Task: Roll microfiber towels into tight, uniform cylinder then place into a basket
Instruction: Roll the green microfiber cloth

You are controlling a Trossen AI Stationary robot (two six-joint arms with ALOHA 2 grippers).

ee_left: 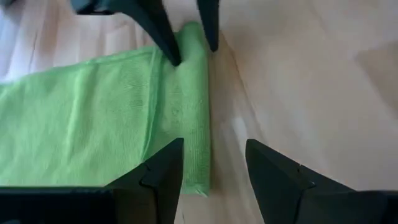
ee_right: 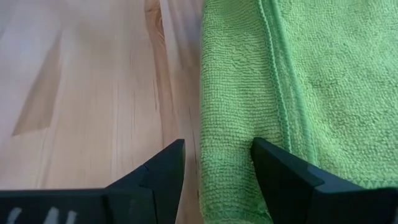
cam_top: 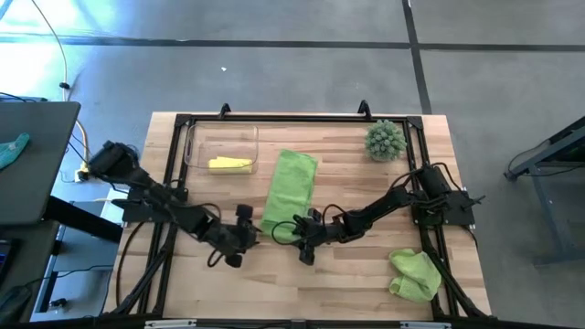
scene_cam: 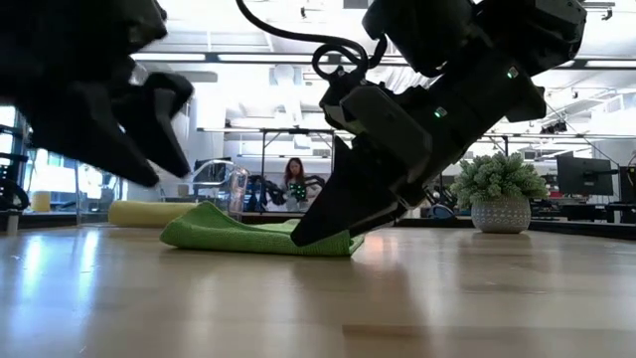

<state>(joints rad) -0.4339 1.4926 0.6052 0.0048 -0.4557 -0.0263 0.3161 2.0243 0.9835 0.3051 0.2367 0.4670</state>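
Wooden table (cam_top: 356, 274), pale planks, black frame along edges. On it: clear basket (cam_top: 220, 146) at far left; green towel (cam_top: 291, 194) spread flat at centre, near end folded over; 2nd green towel (cam_top: 413, 275) crumpled at near right; potted spiky plant (cam_top: 385, 140) at far right.

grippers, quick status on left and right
left gripper: open, holding nothing, at the near end of the green towel.
right gripper: open, straddling the towel's folded end, not clamped on it.
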